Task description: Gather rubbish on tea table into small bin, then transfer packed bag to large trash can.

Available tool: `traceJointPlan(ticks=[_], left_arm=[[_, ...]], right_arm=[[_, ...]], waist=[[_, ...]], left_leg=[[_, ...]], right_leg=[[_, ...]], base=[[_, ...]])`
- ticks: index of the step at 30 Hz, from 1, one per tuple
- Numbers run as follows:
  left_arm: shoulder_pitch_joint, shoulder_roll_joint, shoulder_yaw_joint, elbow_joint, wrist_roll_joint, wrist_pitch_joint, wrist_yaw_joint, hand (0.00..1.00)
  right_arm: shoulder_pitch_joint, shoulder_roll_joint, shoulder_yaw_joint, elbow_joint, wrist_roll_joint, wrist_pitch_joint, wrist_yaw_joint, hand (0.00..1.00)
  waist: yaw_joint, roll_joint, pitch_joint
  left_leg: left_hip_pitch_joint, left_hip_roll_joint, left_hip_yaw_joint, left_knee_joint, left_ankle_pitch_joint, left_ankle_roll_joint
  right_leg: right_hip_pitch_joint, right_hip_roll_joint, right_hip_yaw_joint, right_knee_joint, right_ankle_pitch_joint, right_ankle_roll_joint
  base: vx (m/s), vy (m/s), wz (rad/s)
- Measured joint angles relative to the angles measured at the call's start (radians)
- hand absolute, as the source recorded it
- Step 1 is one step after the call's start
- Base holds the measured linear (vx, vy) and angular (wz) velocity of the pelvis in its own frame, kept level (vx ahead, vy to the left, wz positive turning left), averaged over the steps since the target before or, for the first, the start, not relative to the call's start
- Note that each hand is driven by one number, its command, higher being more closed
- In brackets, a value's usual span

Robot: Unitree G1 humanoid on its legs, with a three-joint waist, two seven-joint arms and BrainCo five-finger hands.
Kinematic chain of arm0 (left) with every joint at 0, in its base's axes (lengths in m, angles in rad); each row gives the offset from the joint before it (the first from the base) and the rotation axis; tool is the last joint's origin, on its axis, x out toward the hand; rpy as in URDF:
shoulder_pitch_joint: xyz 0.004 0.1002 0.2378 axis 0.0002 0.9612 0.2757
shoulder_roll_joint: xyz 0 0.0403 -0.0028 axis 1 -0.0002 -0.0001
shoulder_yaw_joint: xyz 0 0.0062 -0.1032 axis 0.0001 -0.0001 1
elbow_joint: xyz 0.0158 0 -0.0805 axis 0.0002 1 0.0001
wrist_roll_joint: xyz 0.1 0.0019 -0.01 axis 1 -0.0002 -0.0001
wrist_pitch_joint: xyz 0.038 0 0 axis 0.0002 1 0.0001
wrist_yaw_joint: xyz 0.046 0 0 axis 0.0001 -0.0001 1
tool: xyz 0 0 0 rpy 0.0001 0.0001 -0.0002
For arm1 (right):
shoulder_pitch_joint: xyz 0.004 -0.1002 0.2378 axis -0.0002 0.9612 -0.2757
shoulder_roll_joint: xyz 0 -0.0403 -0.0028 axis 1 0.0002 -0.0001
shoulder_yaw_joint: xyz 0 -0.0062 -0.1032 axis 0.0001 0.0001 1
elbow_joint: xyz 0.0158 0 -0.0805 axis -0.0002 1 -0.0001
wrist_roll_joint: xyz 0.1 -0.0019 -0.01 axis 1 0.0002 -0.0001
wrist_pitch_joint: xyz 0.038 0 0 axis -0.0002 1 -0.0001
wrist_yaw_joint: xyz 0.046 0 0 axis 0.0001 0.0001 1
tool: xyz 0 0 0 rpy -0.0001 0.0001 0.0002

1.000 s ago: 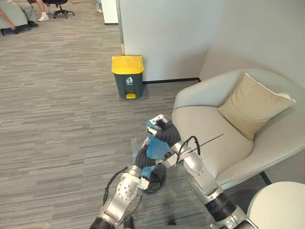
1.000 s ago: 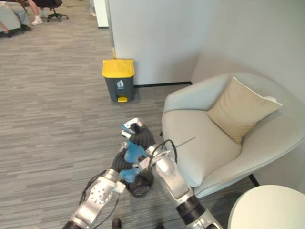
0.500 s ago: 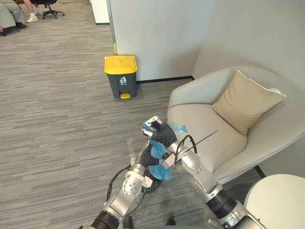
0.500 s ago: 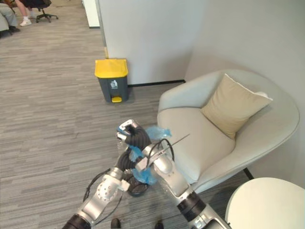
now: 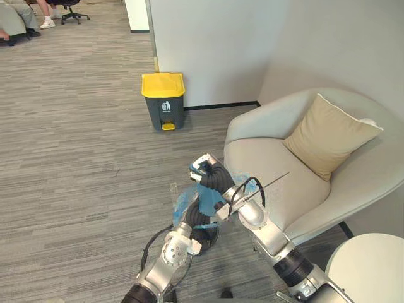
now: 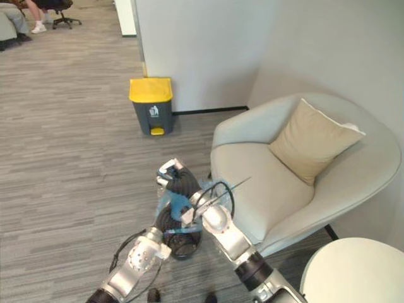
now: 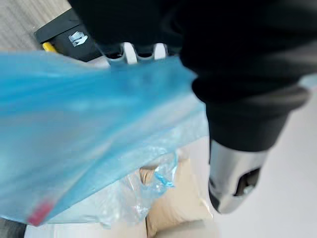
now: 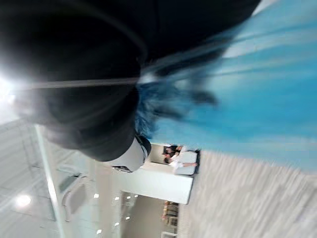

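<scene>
My right hand holds a thin blue bag low over the floor, in front of the armchair. My right hand is uppermost, its fingers curled on the bag's top edge. Just below it my left hand is open against the bag lower down; in the left wrist view the blue film runs past its open fingers. A small dark bin stands on the floor right under the bag. The large grey trash can with a yellow lid stands by the wall, lid down.
A cream armchair with a tan cushion stands close on the right. The rim of a round white table shows at the lower right. People's legs and an office chair are far off at the upper left. Grey carpet lies between me and the can.
The whole view has shifted slightly. The bag's loose flap still sticks out toward the chair, and my hands stay over the small bin.
</scene>
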Motion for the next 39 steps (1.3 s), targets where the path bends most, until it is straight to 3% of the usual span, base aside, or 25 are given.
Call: traceJointPlan(ticks=[7,17,31,39], left_arm=[[0.049,0.003,0.043,-0.150,-0.018,0.000,-0.009,0.00],[0.151,0.002,0.259,-0.404,-0.099,-0.048,-0.005,0.00],[0.146,0.019,0.351,-0.402,-0.116,-0.054,-0.007,0.00],[0.079,0.032,0.350,-0.266,-0.054,-0.051,-0.026,0.00]], right_arm=[[0.012,0.027,-0.082,0.043,-0.053,-0.009,-0.019,1.00],[0.114,0.020,-0.150,0.064,-0.093,-0.006,-0.013,1.00],[0.117,-0.003,-0.188,-0.016,-0.060,-0.011,0.047,1.00],[0.092,-0.004,-0.172,-0.030,0.001,-0.012,0.068,1.00]], waist=[[0.005,0.000,0.000],[0.008,0.002,0.001],[0.011,0.003,0.001],[0.010,0.007,0.001]], left_leg=[[0.003,-0.002,-0.011,0.000,0.002,0.002],[0.020,-0.016,-0.027,0.000,0.000,0.001],[0.022,-0.016,-0.028,0.000,0.003,0.003],[0.036,-0.013,-0.013,0.000,0.002,0.002]], right_leg=[[0.015,-0.002,-0.014,0.000,0.001,-0.002],[0.016,-0.009,-0.032,0.035,-0.042,0.002],[0.020,-0.007,-0.035,0.036,-0.033,-0.003],[0.016,-0.008,-0.018,0.049,-0.041,-0.003]], base=[[0.02,0.008,0.07],[0.01,0.012,0.05],[0.03,-0.002,0.00],[0.00,0.007,-0.05]])
